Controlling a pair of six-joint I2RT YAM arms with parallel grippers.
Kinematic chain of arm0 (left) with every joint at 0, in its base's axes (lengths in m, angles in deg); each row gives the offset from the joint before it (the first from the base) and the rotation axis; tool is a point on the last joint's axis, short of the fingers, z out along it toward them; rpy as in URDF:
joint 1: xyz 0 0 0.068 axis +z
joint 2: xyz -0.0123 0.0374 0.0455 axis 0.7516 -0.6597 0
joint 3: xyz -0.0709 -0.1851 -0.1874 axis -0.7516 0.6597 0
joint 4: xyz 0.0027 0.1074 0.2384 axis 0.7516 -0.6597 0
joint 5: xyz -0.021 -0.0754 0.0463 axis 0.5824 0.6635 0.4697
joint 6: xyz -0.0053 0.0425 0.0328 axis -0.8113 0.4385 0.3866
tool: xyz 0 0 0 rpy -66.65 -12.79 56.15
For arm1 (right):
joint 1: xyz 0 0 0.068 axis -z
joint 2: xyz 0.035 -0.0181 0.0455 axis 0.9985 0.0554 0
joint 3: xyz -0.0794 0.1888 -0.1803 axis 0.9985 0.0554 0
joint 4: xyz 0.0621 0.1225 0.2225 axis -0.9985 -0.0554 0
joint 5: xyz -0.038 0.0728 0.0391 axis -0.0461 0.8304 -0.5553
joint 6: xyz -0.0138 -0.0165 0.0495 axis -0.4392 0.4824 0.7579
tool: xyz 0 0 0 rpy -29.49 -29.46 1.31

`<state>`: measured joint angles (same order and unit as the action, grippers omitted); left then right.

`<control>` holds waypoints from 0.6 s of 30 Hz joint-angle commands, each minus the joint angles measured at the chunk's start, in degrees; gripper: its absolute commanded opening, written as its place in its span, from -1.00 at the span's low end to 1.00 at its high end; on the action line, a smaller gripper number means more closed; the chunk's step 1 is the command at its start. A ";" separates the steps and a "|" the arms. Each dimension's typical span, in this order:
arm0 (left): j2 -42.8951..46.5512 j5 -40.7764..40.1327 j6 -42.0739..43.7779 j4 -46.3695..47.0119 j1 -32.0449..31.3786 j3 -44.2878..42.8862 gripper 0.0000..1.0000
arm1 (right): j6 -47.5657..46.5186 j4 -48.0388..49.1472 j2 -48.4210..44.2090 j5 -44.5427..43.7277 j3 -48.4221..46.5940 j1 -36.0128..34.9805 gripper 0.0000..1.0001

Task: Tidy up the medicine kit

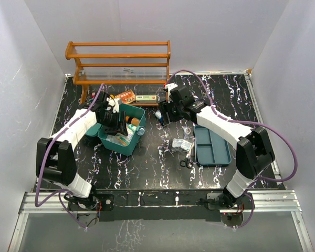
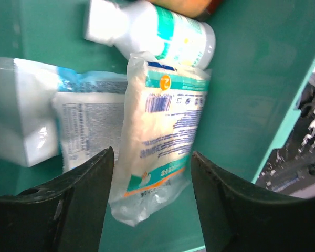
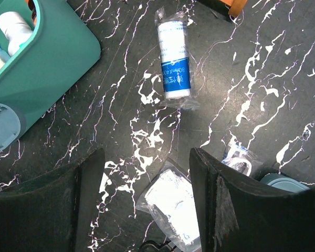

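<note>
The teal medicine kit box [image 1: 130,142] stands open at the left centre. Its darker insert tray [image 1: 212,146] lies apart on the right. My left gripper [image 1: 115,122] hangs inside the box, open [image 2: 152,173]. A clear cotton packet [image 2: 160,136] lies between its fingers, not gripped, beside a white bottle [image 2: 157,31], other packets [image 2: 89,121] and a white box [image 2: 21,115]. My right gripper [image 1: 163,115] is open and empty [image 3: 147,178] above the table. A blue-labelled bandage roll [image 3: 173,58] lies ahead of it and a white gauze packet [image 3: 173,205] below it.
The orange wooden rack [image 1: 121,65] stands at the back, with small cartons [image 1: 139,97] under it. Loose packets [image 1: 179,143] and scissors [image 1: 186,163] lie beside the insert tray. A grey-blue round cap [image 3: 2,126] rests against the box corner [image 3: 47,58]. A small clear packet [image 3: 240,157] lies right.
</note>
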<state>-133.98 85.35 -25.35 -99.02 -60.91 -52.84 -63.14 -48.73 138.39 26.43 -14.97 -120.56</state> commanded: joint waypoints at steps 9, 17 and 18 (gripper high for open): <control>2.67 -10.31 0.46 -1.90 0.21 -3.90 0.25 | 0.06 3.26 -2.90 -0.92 1.01 0.03 0.26; 0.24 -2.37 -2.33 1.98 -0.01 -1.23 -0.03 | 0.23 3.78 -3.49 -0.05 2.12 -0.01 0.26; 0.10 -2.39 -2.70 2.62 0.05 -0.58 -0.01 | 0.24 3.86 -3.59 -0.01 2.33 -0.01 0.26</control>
<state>-133.78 79.28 -26.36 -98.39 -60.89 -55.29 -63.16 -48.12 137.93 26.23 -12.92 -120.56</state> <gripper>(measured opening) 0.489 0.632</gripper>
